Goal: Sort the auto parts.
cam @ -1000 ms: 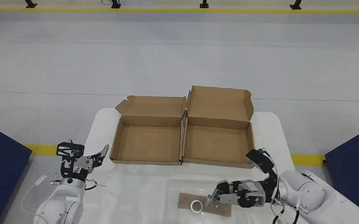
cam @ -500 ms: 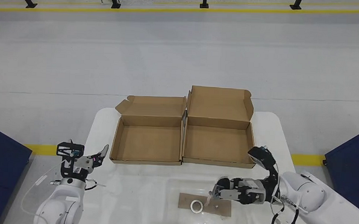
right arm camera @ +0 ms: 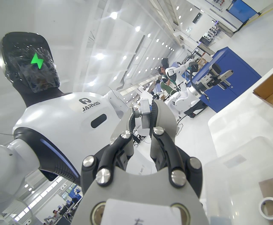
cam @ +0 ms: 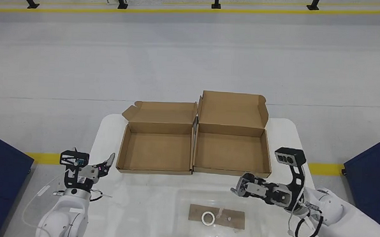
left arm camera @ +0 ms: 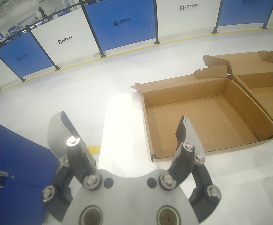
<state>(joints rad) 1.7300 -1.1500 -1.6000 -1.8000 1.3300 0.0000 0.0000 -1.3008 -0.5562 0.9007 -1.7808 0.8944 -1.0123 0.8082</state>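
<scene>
Gripping a small metal part (right arm camera: 146, 119) between its fingers, the right gripper (cam: 241, 184) hangs above the desk (cam: 141, 202) at four o'clock, just in front of the right box (cam: 230, 152). The left gripper (left arm camera: 123, 118) hovers with fingers spread at eight o'clock, near the left box (cam: 155, 152). A white ring (cam: 207, 217) lies on a cardboard strip (cam: 234, 217) at six o'clock. Glossy white floor and blue partitions (left arm camera: 125, 23) surround the desk.

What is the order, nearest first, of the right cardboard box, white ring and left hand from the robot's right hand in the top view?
1. Right cardboard box: front wall just ahead of the right hand, which grips a metal part.
2. White ring: nearer the robot, toward the middle.
3. Left hand: far off, opposite side.
</scene>
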